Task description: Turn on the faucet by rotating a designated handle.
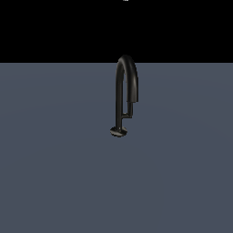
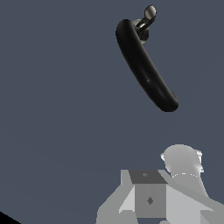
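The faucet (image 1: 120, 91) is a tall glossy black arch on a small round base (image 1: 119, 132), standing on the grey floor near the middle of the exterior view. The handle (image 1: 127, 115) is a short thin black stub branching off the upright stem low down, toward the exterior view's right, below the spout's down-turned end. The wrist view looks down on the arch (image 2: 146, 70), with the handle stub (image 2: 147, 18) sticking out beside it. Pale grey blocky parts of my gripper (image 2: 148, 194) show at that view's edge, well apart from the faucet. Its fingers are not clearly shown.
A flat grey-blue floor (image 1: 54, 173) spreads around the faucet, with a black background (image 1: 54, 27) behind it. No other objects show.
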Controlling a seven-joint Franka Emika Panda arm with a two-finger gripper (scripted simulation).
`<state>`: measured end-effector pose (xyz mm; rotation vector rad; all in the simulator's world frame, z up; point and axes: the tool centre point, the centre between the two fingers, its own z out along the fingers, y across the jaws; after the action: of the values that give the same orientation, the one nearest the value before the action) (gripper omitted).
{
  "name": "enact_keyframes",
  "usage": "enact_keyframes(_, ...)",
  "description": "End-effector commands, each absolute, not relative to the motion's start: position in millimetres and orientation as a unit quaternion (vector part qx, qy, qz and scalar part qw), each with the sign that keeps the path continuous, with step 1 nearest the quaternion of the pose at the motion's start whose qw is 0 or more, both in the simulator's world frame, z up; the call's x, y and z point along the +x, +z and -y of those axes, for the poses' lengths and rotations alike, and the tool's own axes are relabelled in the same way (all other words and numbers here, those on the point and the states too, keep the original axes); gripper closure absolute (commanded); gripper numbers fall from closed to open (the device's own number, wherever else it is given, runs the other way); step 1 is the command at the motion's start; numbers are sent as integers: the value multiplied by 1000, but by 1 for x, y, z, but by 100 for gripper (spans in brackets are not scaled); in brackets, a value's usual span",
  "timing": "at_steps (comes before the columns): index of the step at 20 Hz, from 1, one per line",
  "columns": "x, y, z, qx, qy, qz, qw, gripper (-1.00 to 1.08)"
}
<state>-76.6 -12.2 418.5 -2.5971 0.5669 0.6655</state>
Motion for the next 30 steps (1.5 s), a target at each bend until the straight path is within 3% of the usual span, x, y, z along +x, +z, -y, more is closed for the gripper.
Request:
enact_keyframes(1, -64, 410, 15, -918, 256, -217, 213, 108)
enact_keyframes(30, 55, 258, 46, -711, 460, -382, 371, 108)
